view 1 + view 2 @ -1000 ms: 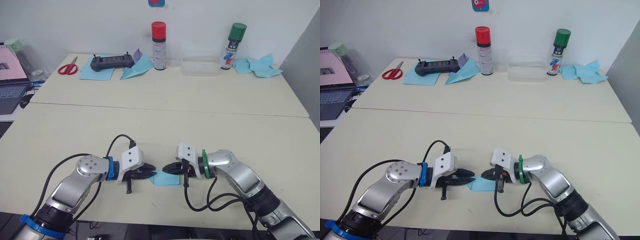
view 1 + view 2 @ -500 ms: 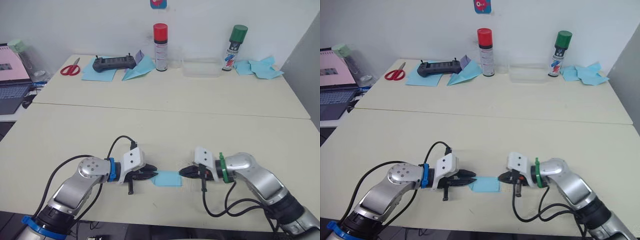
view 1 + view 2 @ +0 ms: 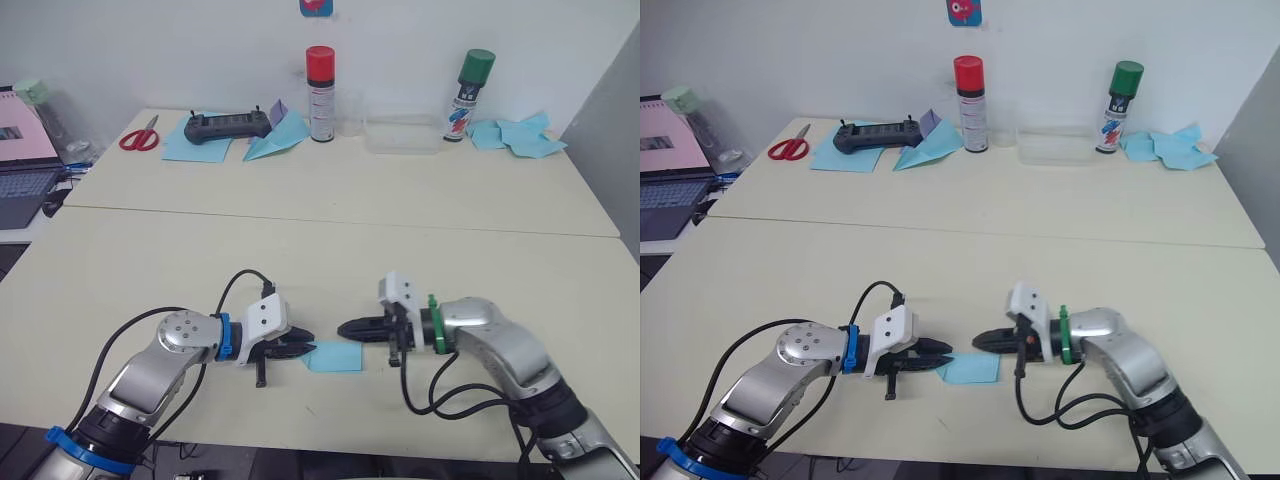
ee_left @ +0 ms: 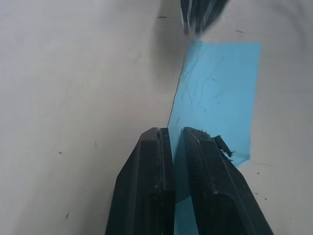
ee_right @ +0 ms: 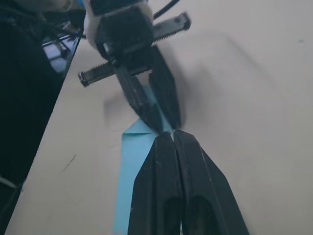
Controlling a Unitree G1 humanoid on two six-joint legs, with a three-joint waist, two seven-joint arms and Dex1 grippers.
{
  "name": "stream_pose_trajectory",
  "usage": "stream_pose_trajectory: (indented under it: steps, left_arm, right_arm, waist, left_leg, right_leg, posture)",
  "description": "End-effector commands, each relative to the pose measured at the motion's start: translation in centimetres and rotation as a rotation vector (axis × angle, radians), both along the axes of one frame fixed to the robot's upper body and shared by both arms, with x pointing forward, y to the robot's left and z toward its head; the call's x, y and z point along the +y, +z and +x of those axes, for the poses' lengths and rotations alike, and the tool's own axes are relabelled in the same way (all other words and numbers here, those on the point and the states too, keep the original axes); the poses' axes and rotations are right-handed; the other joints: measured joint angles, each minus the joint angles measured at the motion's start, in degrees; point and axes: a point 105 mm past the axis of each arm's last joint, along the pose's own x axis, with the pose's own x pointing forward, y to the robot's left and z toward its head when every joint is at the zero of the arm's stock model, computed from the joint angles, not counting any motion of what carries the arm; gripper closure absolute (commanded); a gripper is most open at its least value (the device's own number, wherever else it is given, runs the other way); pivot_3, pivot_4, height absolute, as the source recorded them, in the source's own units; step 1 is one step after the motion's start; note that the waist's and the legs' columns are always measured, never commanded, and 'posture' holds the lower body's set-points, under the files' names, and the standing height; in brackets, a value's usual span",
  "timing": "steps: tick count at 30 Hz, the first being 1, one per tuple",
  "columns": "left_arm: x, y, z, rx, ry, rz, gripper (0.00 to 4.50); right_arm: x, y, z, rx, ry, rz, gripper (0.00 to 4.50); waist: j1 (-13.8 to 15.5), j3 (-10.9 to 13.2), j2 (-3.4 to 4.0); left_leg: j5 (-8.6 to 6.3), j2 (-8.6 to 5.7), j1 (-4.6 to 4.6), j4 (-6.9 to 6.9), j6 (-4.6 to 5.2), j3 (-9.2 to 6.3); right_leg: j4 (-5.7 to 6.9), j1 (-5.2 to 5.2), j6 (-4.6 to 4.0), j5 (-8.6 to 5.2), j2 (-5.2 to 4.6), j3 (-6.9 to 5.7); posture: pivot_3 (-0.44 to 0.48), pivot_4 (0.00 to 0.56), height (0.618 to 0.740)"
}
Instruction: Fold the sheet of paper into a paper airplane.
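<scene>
**Fold in progress: sheet pinned at one end, far edge awaiting the press**

The sheet of paper (image 3: 334, 356) lies flat on the bench (image 3: 330, 250) near its front edge, already folded down to a small blue rectangle. The left hand (image 3: 303, 347) has its fingers closed on the sheet's near end; in the left wrist view the blue edge runs up between the two black fingers (image 4: 151, 191), so the grip is confirmed. The right hand (image 3: 343, 329) sits just beyond the sheet's opposite end, its fingers pressed together with nothing between them, tips pointing toward the left hand and hanging at the sheet's back corner.

Assessment: the step in hand appears to be setting or sharpening a crease. The closed right fingertips should serve as a blunt presser, drawn along the fold line in one steady pass. The left hand should keep its hold firm so that the sheet does not slide or twist on the smooth bench. Excess downward force near the free edge risks dragging the paper and skewing the crease; light pressure, started closest to the left hand, is advised.
</scene>
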Motion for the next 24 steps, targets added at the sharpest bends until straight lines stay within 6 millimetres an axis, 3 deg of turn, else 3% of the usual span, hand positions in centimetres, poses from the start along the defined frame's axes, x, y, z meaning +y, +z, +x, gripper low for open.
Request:
stream_pose_trajectory:
  steps: [1,6,13,16,24]
  left_arm:
    - [0.9,-1.5,-0.3,0.047,0.033,0.059,3.74]
    - [1.8,-1.5,-0.7,0.051,0.059,0.069,3.74]
    - [2.3,-1.4,-0.8,0.046,0.086,0.064,3.74]
    - [1.7,-0.9,-0.4,0.025,0.092,0.025,4.46]
    - [1.9,-0.7,-0.6,0.036,0.076,0.019,4.46]
  right_arm:
    - [-0.1,-1.3,-0.4,-0.046,0.062,-0.101,4.47]
    - [-0.9,-2.9,0.0,-0.059,0.063,-0.200,4.47]
    - [-1.0,-3.1,0.3,-0.054,0.057,-0.212,4.47]
    - [-0.9,-3.0,0.3,-0.050,0.061,-0.207,4.50]
    - [-1.0,-3.0,0.2,-0.042,0.063,-0.207,4.50]
  waist:
    - [0.0,0.0,0.00]
    - [-0.2,0.0,0.01]
    - [-0.5,0.0,0.02]
    - [-0.6,0.0,0.03]
    - [-0.5,0.0,0.02]
  left_leg:
    - [0.00,0.00,0.00,0.00,0.00,0.01]
    - [0.00,0.03,0.03,-0.01,0.00,0.00]
    - [0.00,0.05,0.05,-0.06,0.00,0.00]
    - [0.00,0.05,0.07,-0.05,0.00,0.01]
    - [0.00,0.04,0.07,-0.03,0.00,0.01]
  right_leg:
    - [0.00,0.00,0.00,0.00,0.00,0.00]
    - [0.02,0.00,-0.01,-0.01,0.01,-0.01]
    - [0.02,0.00,-0.04,-0.02,0.03,-0.01]
    - [0.02,0.01,-0.03,-0.01,0.03,0.01]
    - [0.02,0.01,-0.03,-0.01,0.02,0.00]
  posture:
    - [0.000,0.150,0.740]
    - [0.000,0.150,0.740]
    - [0.000,0.150,0.740]
    - [0.000,0.150,0.740]
    - [0.000,0.150,0.740]
